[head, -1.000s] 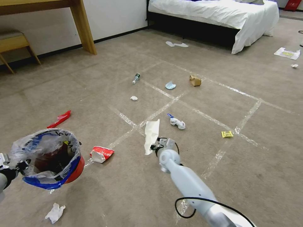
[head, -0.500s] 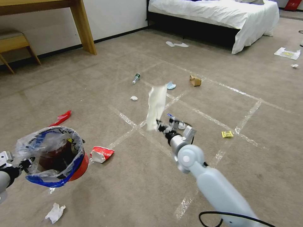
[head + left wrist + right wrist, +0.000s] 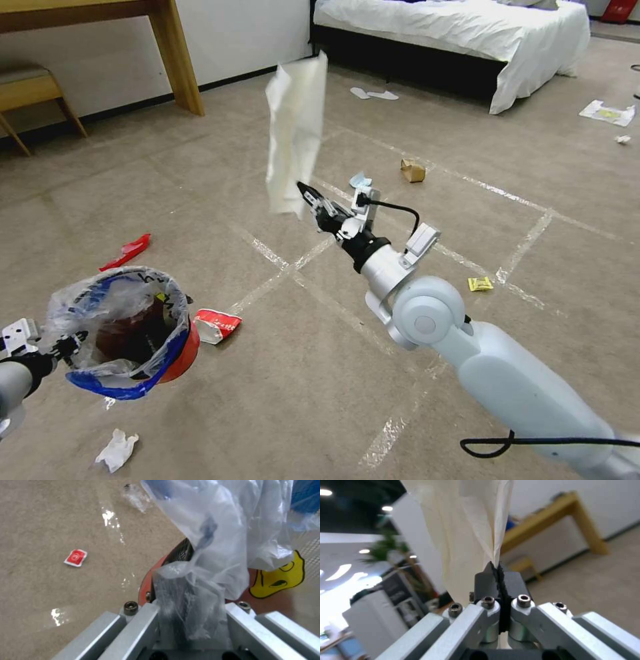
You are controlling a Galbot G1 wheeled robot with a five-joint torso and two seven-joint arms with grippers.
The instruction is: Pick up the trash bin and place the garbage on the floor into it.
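Raised tissue (image 3: 295, 133) pinched above right end effector (image 3: 305, 191)

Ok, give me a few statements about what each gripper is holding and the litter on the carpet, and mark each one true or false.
1. The right gripper pinches a white paper sheet up in the air. True.
2. The left gripper grips the trash bin at its bag-covered rim. True.
3. The paper sheet is already inside the bin. False: it hangs well above the floor, away from the bin.
4. A crumpled white tissue lies on the carpet near the bin. True.
5. The red wrapper sits on the bed. False: it lies on the floor beside the bin.
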